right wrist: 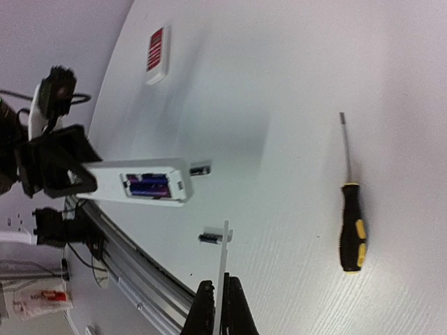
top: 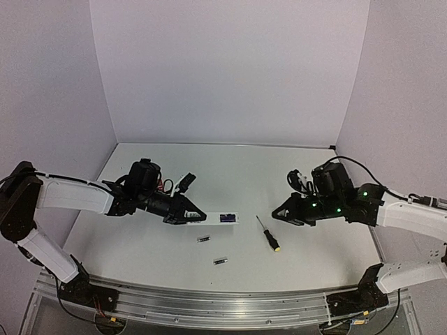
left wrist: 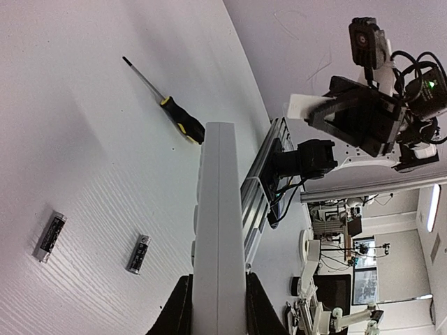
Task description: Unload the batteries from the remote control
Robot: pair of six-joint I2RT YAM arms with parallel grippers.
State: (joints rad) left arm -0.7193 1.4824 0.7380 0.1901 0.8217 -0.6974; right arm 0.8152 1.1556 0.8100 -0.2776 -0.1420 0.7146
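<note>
a matte white surface (top: 140, 237) sits inside a three-sided booth, with a plain pale back wall (top: 230, 70), a left side panel (top: 49, 91) and a right side panel (top: 412, 77), all evenly lit with soft shadows. an aluminium rail (top: 230, 301) runs along the near edge. past it, the left wrist view shows a room with cluttered equipment (left wrist: 335, 223) and a bright light strip (left wrist: 431, 207).

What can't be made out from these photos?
- Left wrist view: the remote shows only one side; its battery bay faces away.
- Top view: the loose batteries are too small to read.
- Right wrist view: the right tool, holding a white cover, is cut off by the bottom edge.
</note>
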